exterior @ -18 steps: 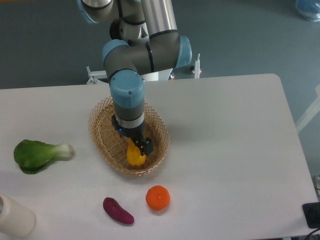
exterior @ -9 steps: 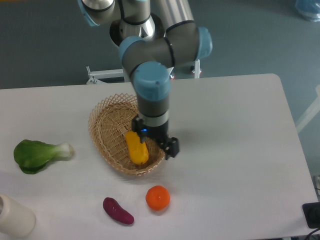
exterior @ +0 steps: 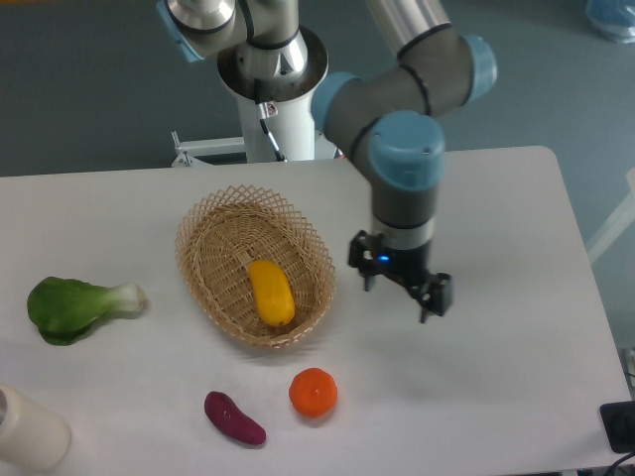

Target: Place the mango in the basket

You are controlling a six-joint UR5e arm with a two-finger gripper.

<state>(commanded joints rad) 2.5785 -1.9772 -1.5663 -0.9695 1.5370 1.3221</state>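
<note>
Mango [exterior: 270, 292] lies in basket [exterior: 202, 230]; fingers [exterior: 432, 302] wide, empty, right of basket. Placing done; next, retreat only.

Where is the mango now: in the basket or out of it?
In: the mango lies inside the basket, while the open gripper is well clear.

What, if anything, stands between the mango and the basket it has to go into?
Nothing visible does: the mango already lies inside the basket. The hand is open over bare table to the basket's right, holding nothing.
</note>
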